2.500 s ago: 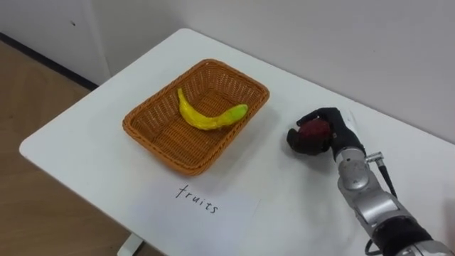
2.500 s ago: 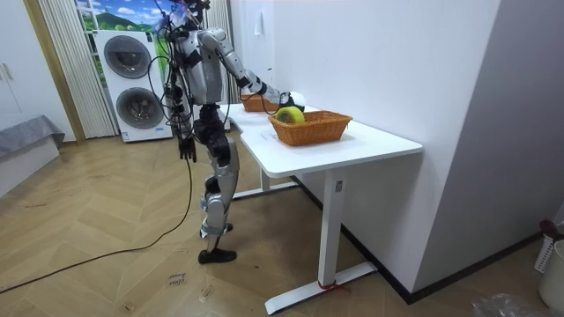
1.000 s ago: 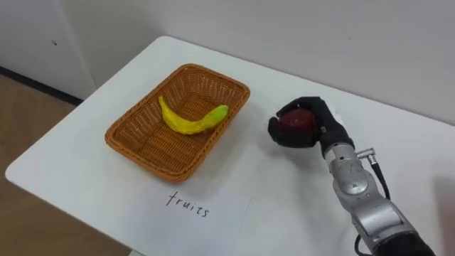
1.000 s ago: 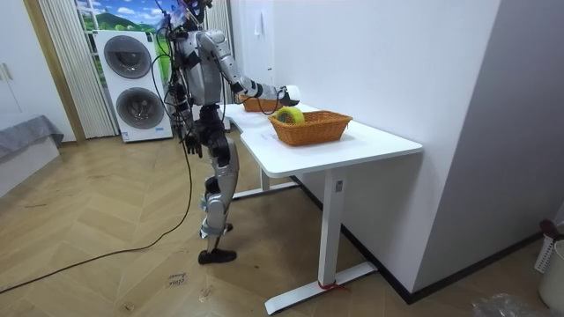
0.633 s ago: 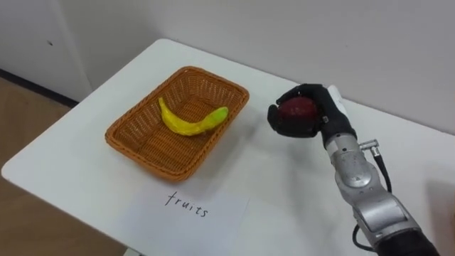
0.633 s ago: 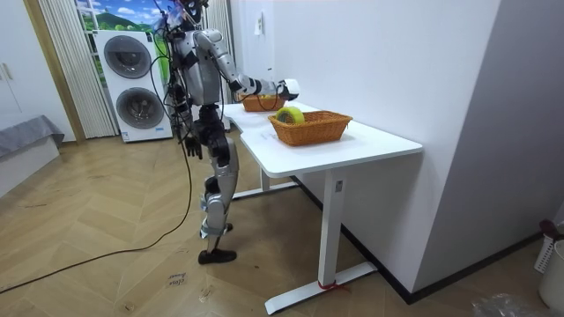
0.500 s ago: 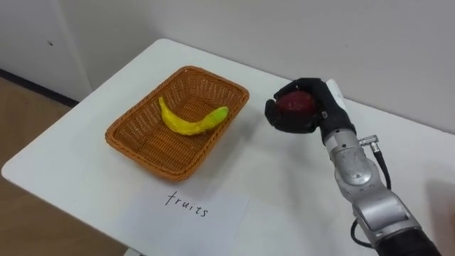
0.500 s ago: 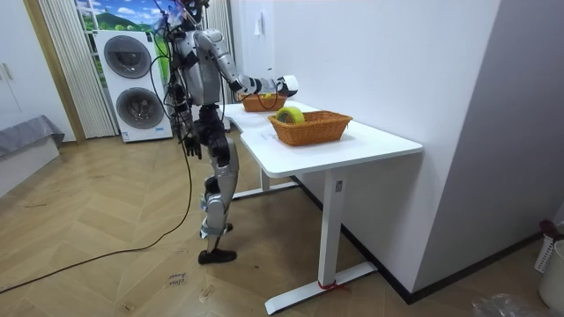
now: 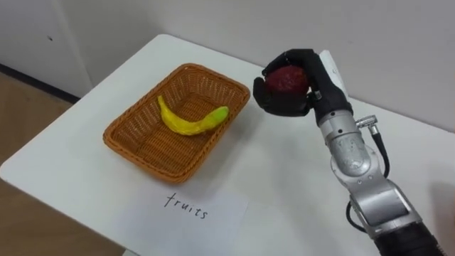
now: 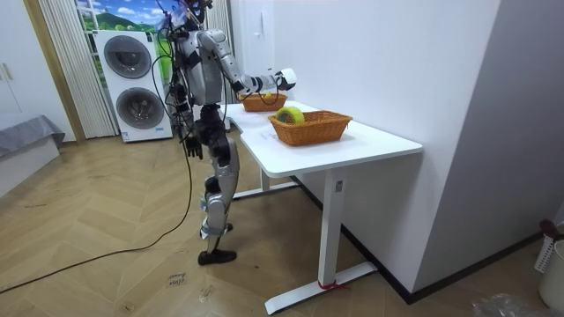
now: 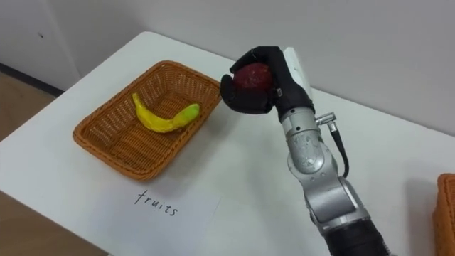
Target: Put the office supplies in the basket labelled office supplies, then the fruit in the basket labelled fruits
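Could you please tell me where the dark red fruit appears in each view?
Left eye view: red fruit upper centre-right, in the right hand.
Right eye view: upper centre.
Room view: inside the hand, too small to make out.
Shared landmark: the wicker basket nearest the fruit.

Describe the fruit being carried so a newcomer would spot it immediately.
Start at the white table with the wicker basket at its left end. Beside the basket's far right corner, the right robot hand holds a round, dark red fruit above the table. Its neighbour, the banana in the basket, is long and yellow.
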